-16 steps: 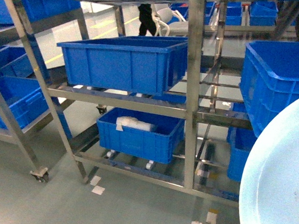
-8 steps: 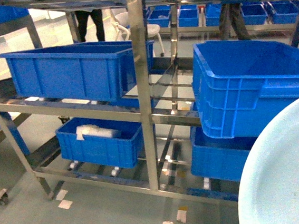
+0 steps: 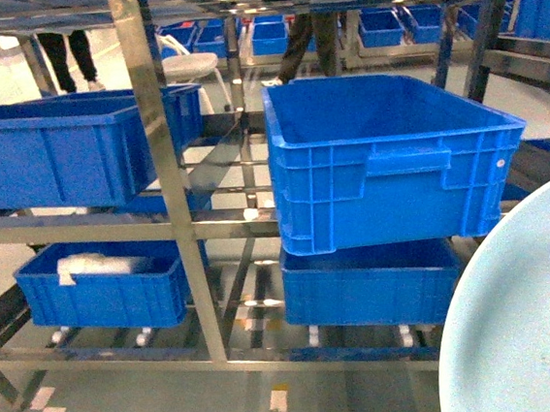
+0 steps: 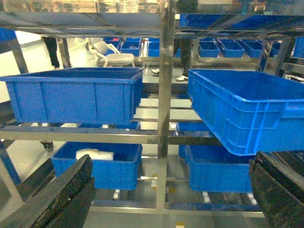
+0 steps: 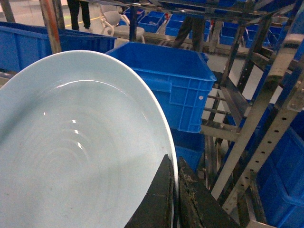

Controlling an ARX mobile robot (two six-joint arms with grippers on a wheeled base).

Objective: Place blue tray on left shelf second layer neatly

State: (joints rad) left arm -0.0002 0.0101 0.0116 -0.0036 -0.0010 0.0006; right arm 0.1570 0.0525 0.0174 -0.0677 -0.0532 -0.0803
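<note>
The blue tray (image 3: 535, 322) is a pale, glossy round dish that fills the lower right of the head view. In the right wrist view the blue tray (image 5: 71, 152) stands on edge, and my right gripper (image 5: 174, 164) is shut on its rim, one black finger on each face. The left shelf (image 3: 167, 168) is a steel rack of posts and rails straight ahead, with blue crates on its tiers. My left gripper (image 4: 171, 164) is open and empty; its two black fingers (image 4: 71, 187) frame the left shelf (image 4: 165, 99) from some distance.
A blue crate (image 3: 65, 148) rests on the rack's middle rail at left. A larger crate (image 3: 387, 156) sits tilted at right. Two lower crates (image 3: 102, 286) (image 3: 370, 284) sit beneath them. More racks, a white chair (image 3: 184, 69) and people's legs stand behind.
The rack has slid leftwards across the head view: the large right crate now sits in the middle and the left crate at the edge. The tray stays at lower right.
</note>
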